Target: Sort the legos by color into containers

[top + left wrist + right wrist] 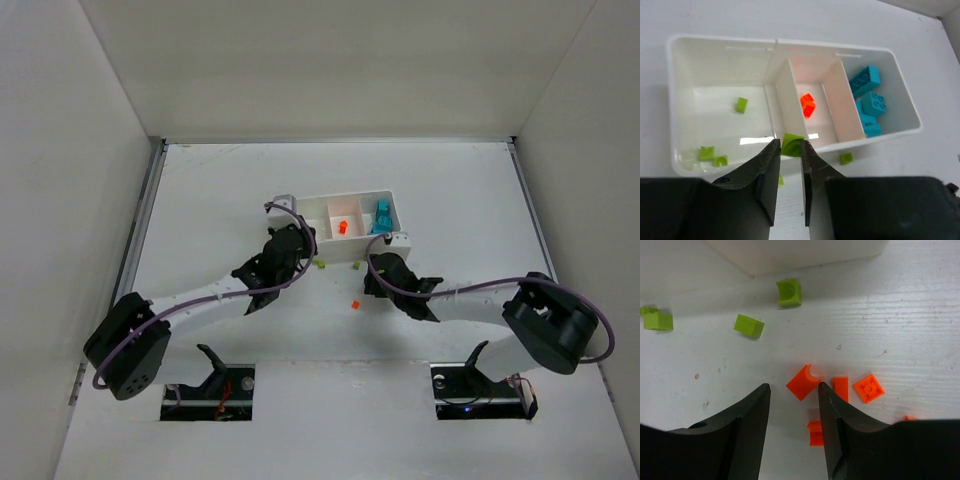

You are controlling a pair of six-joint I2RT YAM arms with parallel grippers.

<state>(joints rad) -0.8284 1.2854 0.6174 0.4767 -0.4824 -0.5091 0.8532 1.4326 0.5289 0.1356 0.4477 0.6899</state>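
The white three-compartment tray (400,238) sits mid-table and also shows in the left wrist view (673,95). Its left compartment holds lime green bricks (741,104), the middle one orange-red bricks (808,105), the right one teal bricks (865,80). My left gripper (790,150) is shut on a lime green brick (792,144), just above the tray's near wall. It also shows in the top view (300,243). My right gripper (794,390) is open, low over the table. An orange-red brick (804,381) lies between its fingertips, nearer the right finger. In the top view this gripper (380,275) is just in front of the tray.
More orange-red bricks (869,388) lie beside and under the right finger. Lime green bricks (749,325) lie on the table near the tray's wall (790,252). One green brick (845,158) lies in front of the tray. A lone orange brick (355,303) sits nearer the arms.
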